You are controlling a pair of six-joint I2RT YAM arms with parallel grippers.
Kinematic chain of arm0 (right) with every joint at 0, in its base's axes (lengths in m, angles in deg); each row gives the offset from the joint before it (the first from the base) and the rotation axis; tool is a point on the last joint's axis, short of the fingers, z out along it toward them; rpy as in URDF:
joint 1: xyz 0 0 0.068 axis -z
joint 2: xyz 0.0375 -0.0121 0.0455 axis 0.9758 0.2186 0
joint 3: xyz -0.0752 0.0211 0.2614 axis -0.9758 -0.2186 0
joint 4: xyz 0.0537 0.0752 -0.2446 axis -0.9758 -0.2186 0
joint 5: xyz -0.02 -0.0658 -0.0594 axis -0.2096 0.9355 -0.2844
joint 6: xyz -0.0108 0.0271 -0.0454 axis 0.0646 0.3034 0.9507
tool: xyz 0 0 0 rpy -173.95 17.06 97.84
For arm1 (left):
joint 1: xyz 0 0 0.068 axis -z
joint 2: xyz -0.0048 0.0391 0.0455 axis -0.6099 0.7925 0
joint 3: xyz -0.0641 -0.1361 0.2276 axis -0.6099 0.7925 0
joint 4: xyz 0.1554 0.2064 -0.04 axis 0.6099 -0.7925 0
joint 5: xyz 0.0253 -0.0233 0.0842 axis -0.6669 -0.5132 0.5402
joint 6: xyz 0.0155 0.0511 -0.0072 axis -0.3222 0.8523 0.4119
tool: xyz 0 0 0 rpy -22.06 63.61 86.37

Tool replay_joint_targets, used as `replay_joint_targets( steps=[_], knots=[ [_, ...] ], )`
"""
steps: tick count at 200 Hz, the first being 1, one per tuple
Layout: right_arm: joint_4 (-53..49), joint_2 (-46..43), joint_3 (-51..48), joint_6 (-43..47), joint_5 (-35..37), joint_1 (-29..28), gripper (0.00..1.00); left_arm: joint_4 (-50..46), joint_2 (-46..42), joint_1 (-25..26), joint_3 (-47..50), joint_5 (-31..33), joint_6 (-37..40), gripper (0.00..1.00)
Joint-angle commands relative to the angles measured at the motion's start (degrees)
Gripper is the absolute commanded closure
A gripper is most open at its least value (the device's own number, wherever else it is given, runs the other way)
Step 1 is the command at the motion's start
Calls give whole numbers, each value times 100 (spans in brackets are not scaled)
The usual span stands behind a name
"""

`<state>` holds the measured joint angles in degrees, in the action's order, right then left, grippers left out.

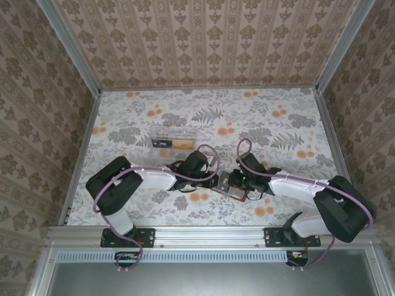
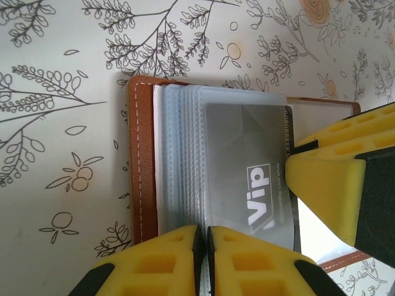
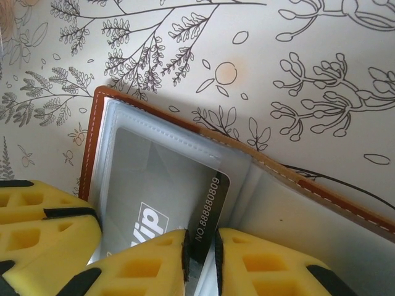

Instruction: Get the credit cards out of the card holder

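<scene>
Here, at the near edge of the left wrist view, the left gripper (image 2: 203,262) has its yellow ribbed fingers (image 2: 154,262) pressed almost together on the edge of the clear plastic sleeves, with only a dark slit between them. In the right wrist view the right gripper (image 3: 200,256) is clenched on the near corner of a dark grey plastic credit card (image 3: 179,191) printed with a white "ViP" mark and a number along its long edge. The card is partly drawn out of its sleeve.

Just beyond both sets of fingers lies the reddish-brown leather card holder (image 2: 142,166). It is open and flat, with white stitching along its brown rim and a fanned stack of transparent, blue-grey tinted sleeves inside. The grey card rests on top of that stack.

From above, the holder sits on the flower-printed table (image 1: 265,123) between the two grippers, near the front edge and about midway across. Farther back and to the left stands a clear plastic oblong box (image 1: 173,139), well apart from the holder, with a dark shape and an orange one inside.
</scene>
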<state>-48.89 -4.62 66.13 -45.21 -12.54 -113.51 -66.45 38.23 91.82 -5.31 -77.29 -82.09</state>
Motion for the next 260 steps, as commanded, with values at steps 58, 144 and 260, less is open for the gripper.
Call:
replay_joint_targets(
  steps=[58,144,260],
  knots=[
    [307,6,-97,-166,-369,198,91,-143,75,50,75,-12,-99,85],
    [175,-189,-239,46,-613,716,100,-144,-236,96,502,531,-556,92],
    [274,-147,-243,285,-1166,925,100,-734,-646,96,19,731,-144,90]
  ],
)
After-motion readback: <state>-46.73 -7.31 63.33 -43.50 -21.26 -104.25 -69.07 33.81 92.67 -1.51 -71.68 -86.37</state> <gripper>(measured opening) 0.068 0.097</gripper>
